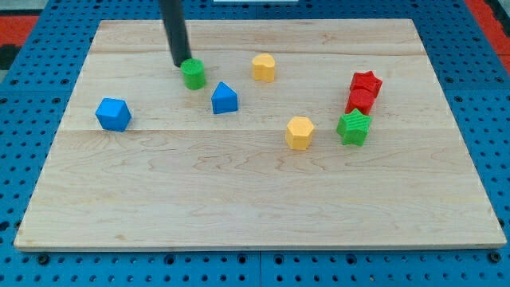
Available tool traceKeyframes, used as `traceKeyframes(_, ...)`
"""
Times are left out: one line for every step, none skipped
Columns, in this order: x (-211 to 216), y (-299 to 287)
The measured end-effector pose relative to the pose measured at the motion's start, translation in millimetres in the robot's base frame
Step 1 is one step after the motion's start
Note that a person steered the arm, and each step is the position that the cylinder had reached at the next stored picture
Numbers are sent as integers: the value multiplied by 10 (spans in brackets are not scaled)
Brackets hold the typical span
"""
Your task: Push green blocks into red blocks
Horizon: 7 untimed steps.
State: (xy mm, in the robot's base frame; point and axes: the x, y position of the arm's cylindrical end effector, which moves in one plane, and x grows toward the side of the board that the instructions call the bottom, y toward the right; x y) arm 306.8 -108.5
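My tip (180,64) stands at the view's upper left, just left of a small green round block (194,73) and touching or almost touching it. A green star block (354,127) lies at the view's right, pressed against the lower of two red blocks. The red star block (366,82) sits above the other red block (360,100), and the two touch each other.
A blue block (113,114) lies at the left. A blue wedge-like block (225,98) sits just below right of the green round block. A yellow block (264,68) is at top centre, another yellow block (300,132) left of the green star. The wooden board (255,215) rests on blue pegboard.
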Motion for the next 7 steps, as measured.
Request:
traceKeyframes(122,-295)
traceKeyframes(273,-457)
traceKeyframes(274,125)
traceKeyframes(238,815)
traceKeyframes(238,1032)
traceKeyframes(245,1032)
traceKeyframes(281,1134)
